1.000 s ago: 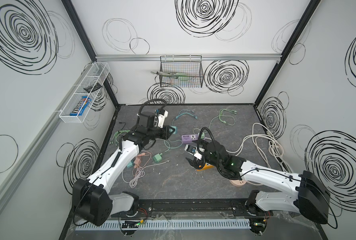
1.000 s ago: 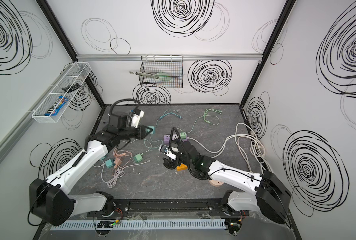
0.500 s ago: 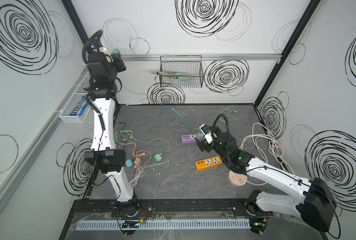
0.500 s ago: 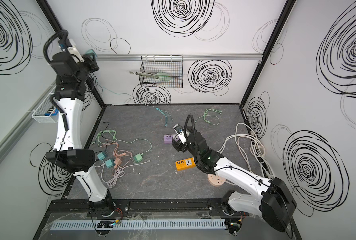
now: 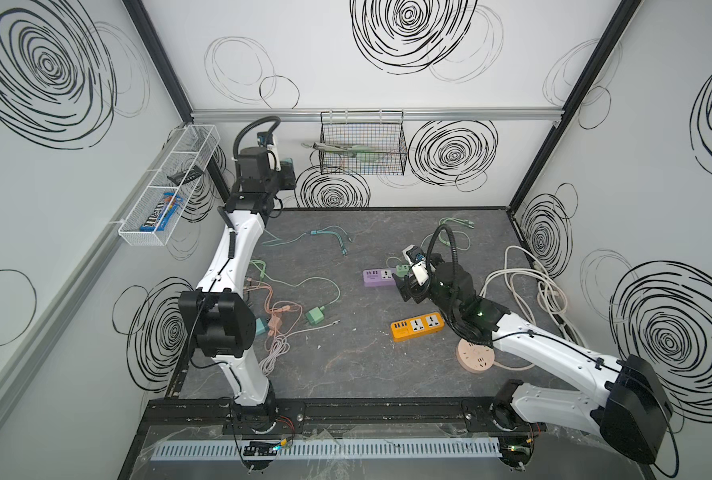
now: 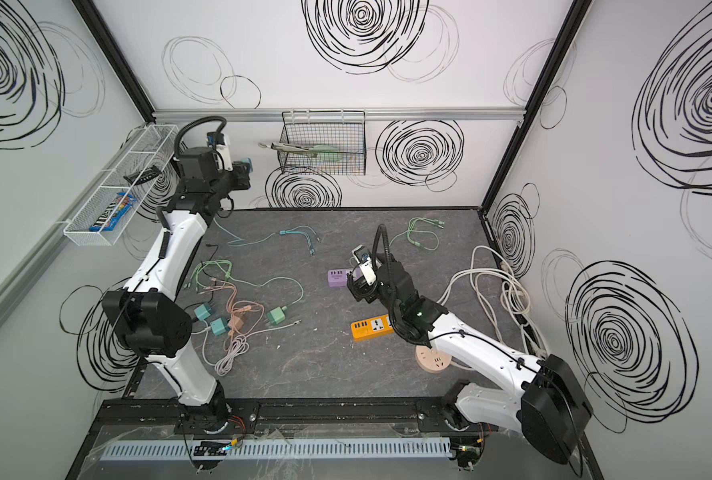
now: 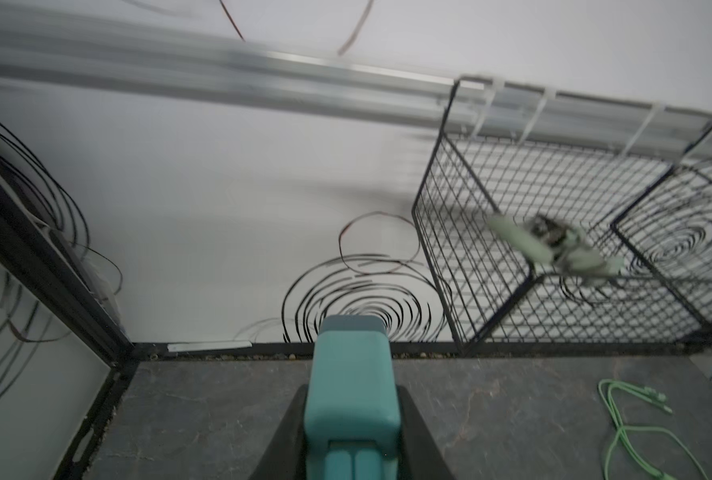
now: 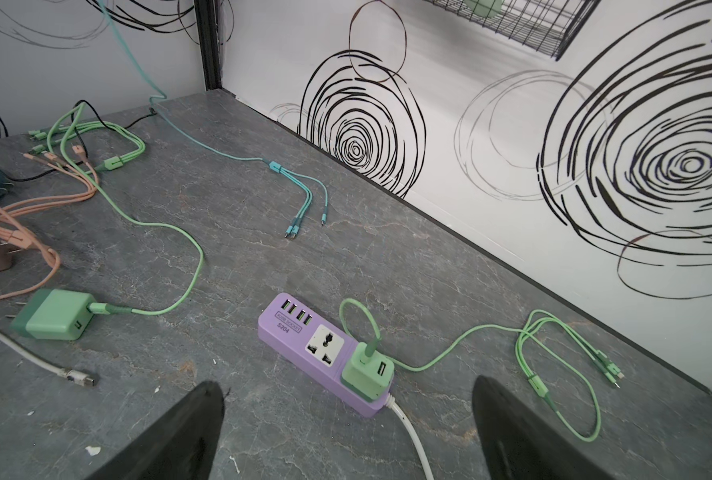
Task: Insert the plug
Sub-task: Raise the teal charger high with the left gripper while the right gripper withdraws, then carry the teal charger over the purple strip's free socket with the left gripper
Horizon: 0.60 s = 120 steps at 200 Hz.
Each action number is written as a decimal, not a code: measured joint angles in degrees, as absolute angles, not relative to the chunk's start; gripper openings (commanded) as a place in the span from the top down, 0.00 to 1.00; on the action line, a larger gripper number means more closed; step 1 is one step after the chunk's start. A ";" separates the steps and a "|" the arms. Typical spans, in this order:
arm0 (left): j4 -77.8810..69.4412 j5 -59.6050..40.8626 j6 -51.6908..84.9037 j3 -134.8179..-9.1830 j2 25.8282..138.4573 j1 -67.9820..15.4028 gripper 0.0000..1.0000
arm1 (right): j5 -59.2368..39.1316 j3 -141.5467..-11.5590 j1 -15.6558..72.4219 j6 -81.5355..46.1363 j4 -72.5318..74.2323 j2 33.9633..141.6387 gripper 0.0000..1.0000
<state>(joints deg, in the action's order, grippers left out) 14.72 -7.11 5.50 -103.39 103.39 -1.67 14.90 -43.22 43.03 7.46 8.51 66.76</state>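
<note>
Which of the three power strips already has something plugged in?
The purple power strip: a green charger sits in its end socket. The orange strip and round peach one show empty sockets.

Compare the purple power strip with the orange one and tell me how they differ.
The purple power strip has a green charger plugged into one socket, leaving one free; the orange power strip has both sockets empty. The purple strip lies farther back on the table, the orange strip nearer the front. Both lie flat, with a row of USB ports beside two sockets.
</note>
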 measured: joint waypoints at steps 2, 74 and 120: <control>14.87 -7.46 5.28 -103.00 103.39 -1.87 1.00 | 14.96 -43.22 42.96 7.44 8.36 66.76 0.03; 16.78 -13.76 -6.59 -99.20 104.49 -11.18 1.00 | 12.34 -43.55 33.28 -1.67 0.82 66.70 0.03; 20.95 -21.45 -16.53 -94.28 104.55 -14.39 1.00 | 7.22 -42.70 25.58 -8.99 -0.71 64.25 0.03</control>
